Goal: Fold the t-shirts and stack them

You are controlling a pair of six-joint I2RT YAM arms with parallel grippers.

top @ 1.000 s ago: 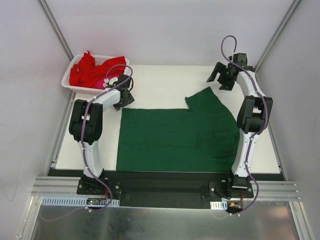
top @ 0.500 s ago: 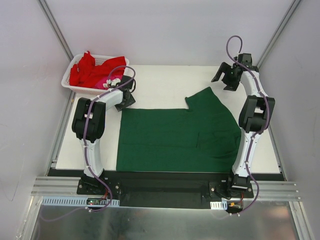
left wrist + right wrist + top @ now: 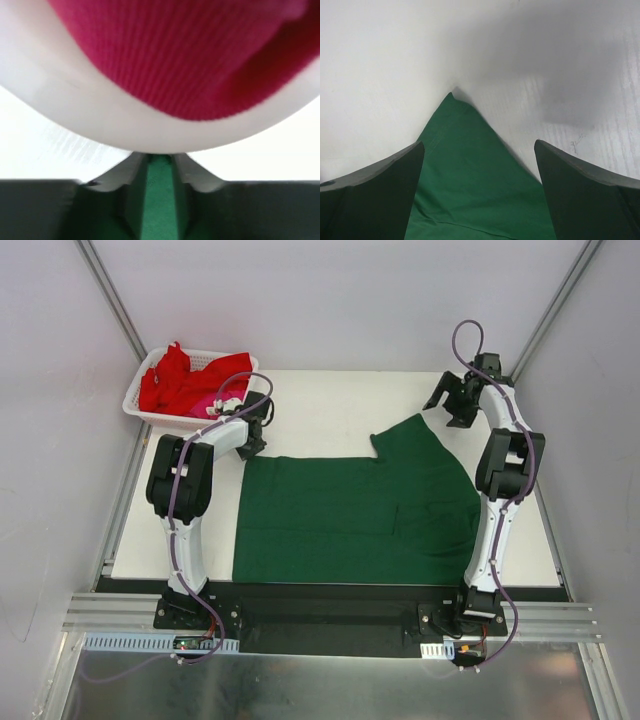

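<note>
White table [image 3: 330, 400], green t-shirt [image 3: 350, 515] lengthwise left-right

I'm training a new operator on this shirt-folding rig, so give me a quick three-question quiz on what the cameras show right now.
1. Which arm's gripper is at the far left corner of the green t-shirt?
2. True or false: the right gripper has its jaws shut.
3. Where does the red t-shirt lie?
A) in the white basket
B) on top of the green t-shirt
C) in a gripper

Key:
1. The left gripper.
2. False, the jaws stand wide open.
3. A.
</note>
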